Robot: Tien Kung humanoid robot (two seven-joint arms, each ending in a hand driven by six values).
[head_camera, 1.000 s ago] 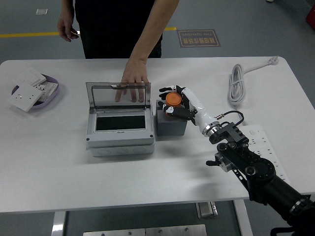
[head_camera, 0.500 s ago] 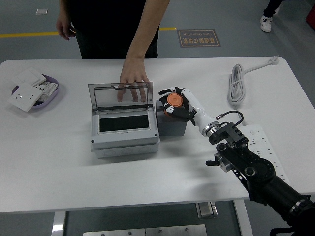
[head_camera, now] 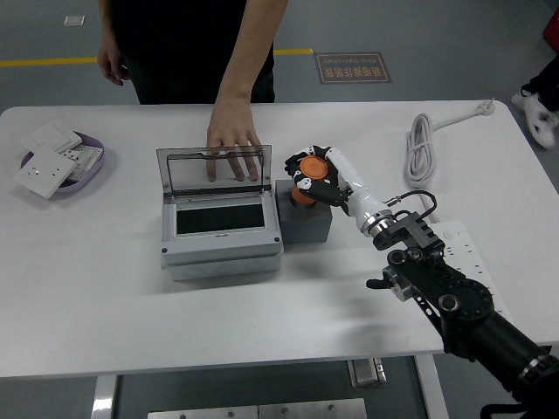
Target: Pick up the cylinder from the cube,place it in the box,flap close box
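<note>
An orange cylinder is lifted and tilted just above the dark grey cube. My right hand is shut on it, fingers wrapped around its sides. The grey box stands left of the cube with its clear lid raised upright. A person's hand rests behind the lid, on the far side. My left hand is out of view.
A purple dish with white wall plates sits at the far left. A coiled white cable lies at the back right. A white power strip lies under my right forearm.
My right hand has raised the orange cylinder off the cube and tilted it. A second ago the box slid slightly right; the person's hand stays behind the lid.
</note>
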